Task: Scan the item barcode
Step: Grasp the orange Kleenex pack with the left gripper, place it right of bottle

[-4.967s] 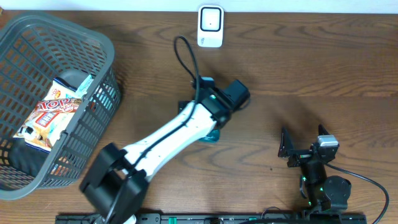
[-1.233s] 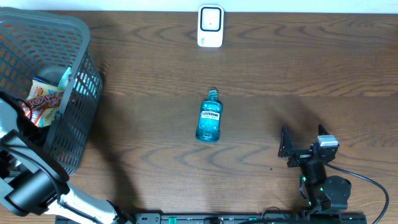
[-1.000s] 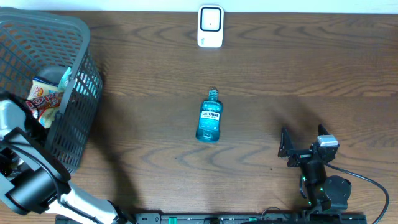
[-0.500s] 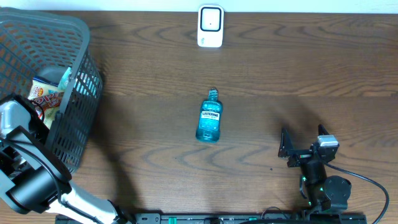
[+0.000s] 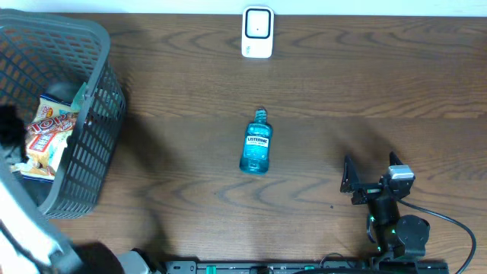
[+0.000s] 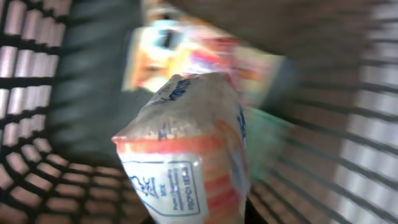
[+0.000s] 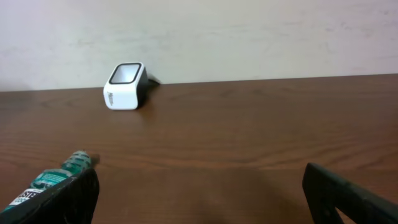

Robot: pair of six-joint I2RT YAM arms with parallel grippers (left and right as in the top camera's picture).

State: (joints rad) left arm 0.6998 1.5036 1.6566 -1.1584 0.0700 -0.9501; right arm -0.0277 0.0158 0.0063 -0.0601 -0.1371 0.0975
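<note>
My left gripper (image 6: 202,215) is up over the grey basket (image 5: 95,114), shut on the end of a white and orange snack packet (image 6: 186,143) that fills the left wrist view. From overhead a colourful packet (image 5: 49,137) shows in the basket beside the blurred left arm (image 5: 11,128). The white barcode scanner (image 5: 257,32) stands at the far edge of the table, also the scanner (image 7: 124,78) in the right wrist view. My right gripper (image 5: 373,181) rests open at the front right, nothing between its fingers (image 7: 68,194).
A blue mouthwash bottle (image 5: 257,144) lies in the middle of the table, its cap (image 7: 74,162) showing by my right gripper's left finger. Other packets (image 6: 186,50) lie blurred on the basket floor. The basket's mesh walls (image 6: 37,74) are below the left gripper.
The left gripper has shut on the snack packet inside the basket, and the left arm has swung toward the left edge, now blurred. The right arm, bottle and scanner have not moved.
</note>
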